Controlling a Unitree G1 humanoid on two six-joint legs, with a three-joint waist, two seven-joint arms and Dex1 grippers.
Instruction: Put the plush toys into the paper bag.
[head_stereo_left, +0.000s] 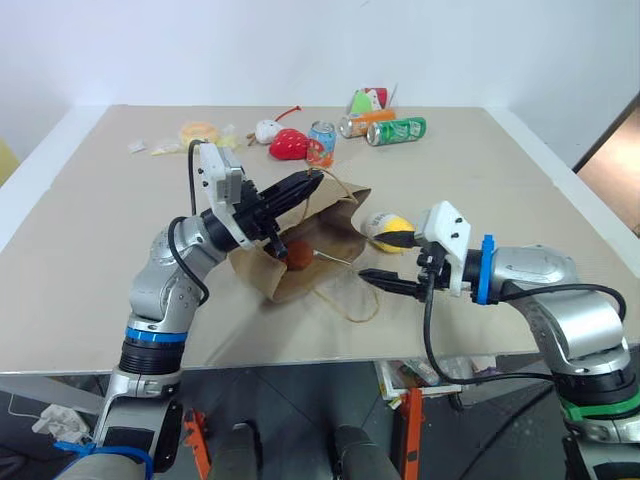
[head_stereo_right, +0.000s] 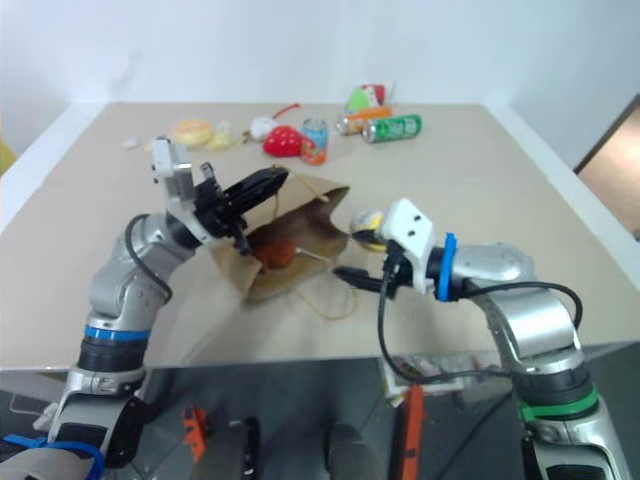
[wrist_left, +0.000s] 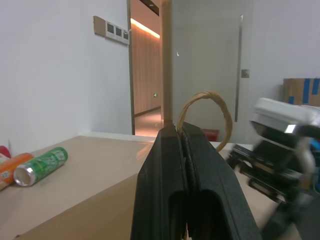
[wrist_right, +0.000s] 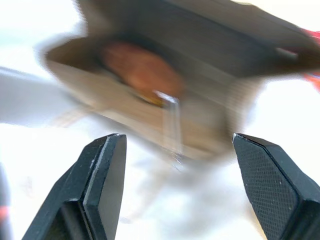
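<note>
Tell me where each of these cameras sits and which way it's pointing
Head eyes: look down over the table; both arms show, left gripper shut on the paper bag, right gripper open.
Left wrist: along its shut fingers, pinching the bag's edge.
Right wrist: between open fingers into the bag's mouth.
Shared: the brown plush inside the bag.

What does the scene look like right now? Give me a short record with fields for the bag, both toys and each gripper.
paper bag: lying on the table, mouth held open
brown plush toy: inside the bag's mouth
yellow-and-white chick: on the table beside the bag, outside it
left gripper: shut on the bag's upper edge
right gripper: open, empty, in front of the bag's mouth
</note>
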